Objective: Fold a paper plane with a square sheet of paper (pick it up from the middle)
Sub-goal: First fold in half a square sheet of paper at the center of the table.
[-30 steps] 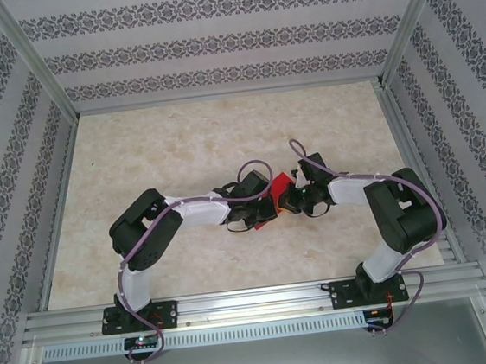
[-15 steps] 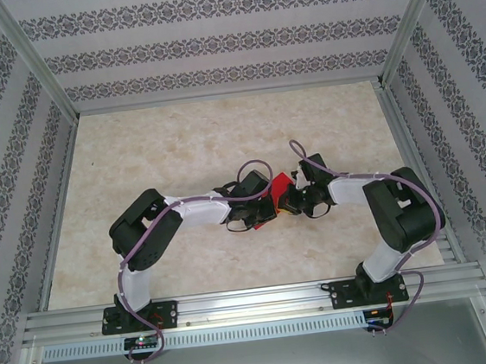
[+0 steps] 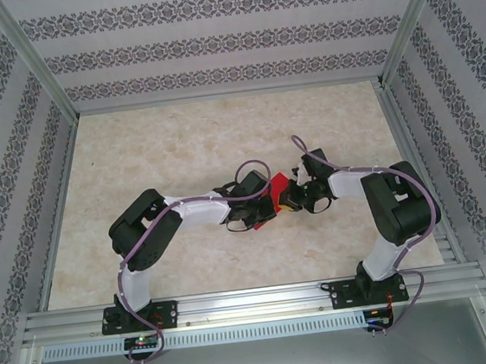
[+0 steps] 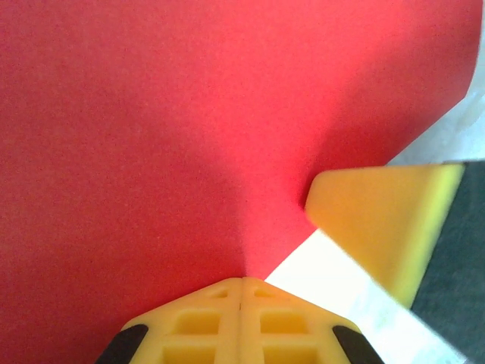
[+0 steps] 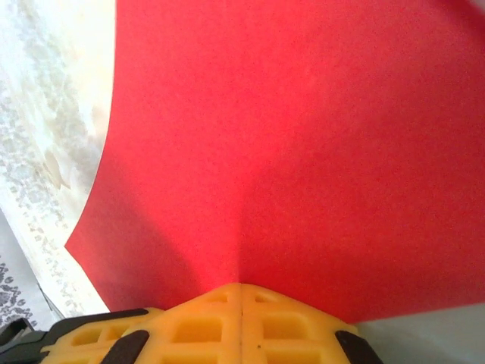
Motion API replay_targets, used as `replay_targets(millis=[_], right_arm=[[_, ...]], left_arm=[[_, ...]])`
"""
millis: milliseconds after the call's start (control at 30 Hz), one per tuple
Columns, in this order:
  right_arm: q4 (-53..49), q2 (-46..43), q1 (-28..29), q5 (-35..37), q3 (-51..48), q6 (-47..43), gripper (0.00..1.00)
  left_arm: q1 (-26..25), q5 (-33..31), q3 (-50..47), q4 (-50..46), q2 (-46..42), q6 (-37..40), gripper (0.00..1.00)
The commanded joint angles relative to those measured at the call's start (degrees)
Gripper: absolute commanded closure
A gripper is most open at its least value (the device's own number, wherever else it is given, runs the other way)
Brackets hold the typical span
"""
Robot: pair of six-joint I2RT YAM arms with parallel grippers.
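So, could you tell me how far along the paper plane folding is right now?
Done: the square sheet of paper looks gripped, still down at the table. In hand: the left gripper and the right gripper are both shut on it, facing each other, each pinch raising a soft ridge. Left: the wrist views show no sharp crease and no pointed shape, so most of the folding seems ahead.

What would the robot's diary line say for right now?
left gripper: shut on red paper | right gripper: shut on same sheet | paper: pinched from both sides, creasing at each grip | where: middle of table
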Motion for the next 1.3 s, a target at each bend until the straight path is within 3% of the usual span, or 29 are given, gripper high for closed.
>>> replay_targets(millis=[0, 400, 733, 1067, 1267], right_arm=[[1.5, 2.2, -4.2, 8.2, 1.4, -1.7, 1.00], [4.6, 4.3, -11.7, 7.5, 3.7, -4.6, 1.00], [9.4, -0.5, -12.0, 4.4, 2.2, -4.5, 1.00], [12.6, -6.8, -7.2, 3.0, -5.9, -0.4, 1.00], [12.4, -4.7, -3.3, 1.4, -6.1, -0.3, 1.00]], left_arm=[[-0.9, 0.0, -3.4, -8.7, 1.1, -1.5, 1.00], [-0.9, 0.5, -3.8, -8.3, 1.1, -1.5, 1.00], [-0.9, 0.4, -3.2, -8.7, 1.2, -1.0, 1.00], [-0.9, 0.1, -1.8, -9.4, 1.3, 0.1, 1.00], [-0.8, 0.0, -0.8, -8.6, 0.9, 2.1, 1.00]])
